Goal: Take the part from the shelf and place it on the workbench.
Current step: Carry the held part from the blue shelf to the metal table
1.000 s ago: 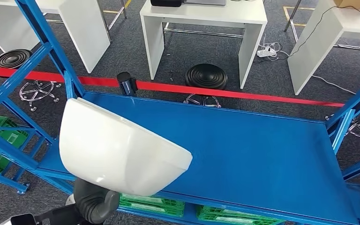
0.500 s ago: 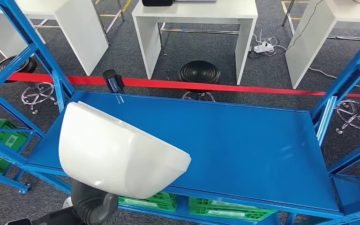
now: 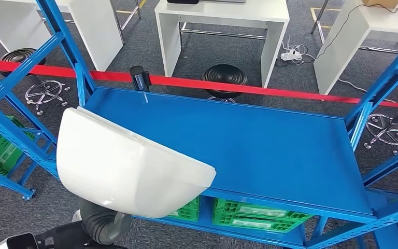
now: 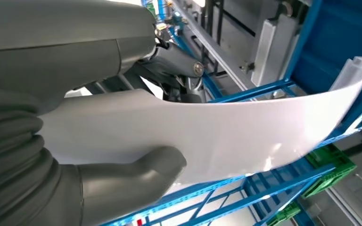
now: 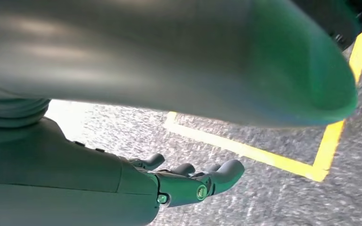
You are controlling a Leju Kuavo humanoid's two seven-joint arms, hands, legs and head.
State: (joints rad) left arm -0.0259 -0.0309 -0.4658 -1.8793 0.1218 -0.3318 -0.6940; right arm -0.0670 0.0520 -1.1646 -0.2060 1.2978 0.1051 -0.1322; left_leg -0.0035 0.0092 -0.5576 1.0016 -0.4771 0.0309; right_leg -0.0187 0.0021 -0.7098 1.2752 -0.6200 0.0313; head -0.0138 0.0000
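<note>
One white curved part [image 3: 124, 166] sits gripped in the left hand [image 4: 122, 181], thumb pressed on its face, at the blue shelf's [image 3: 269, 150] near left corner. Two black stools [image 3: 224, 78] stand beyond. Right hand [image 5: 188, 181] hangs empty, fingers loosely apart.

Part [image 3: 124, 166] held in left hand [image 4: 122, 183] before the shelf [image 3: 269, 150] — crates [image 3: 249, 215] beneath its deck; rope barrier [image 3: 269, 92], stool [image 3: 224, 75] and tables [image 3: 223, 21] behind.
</note>
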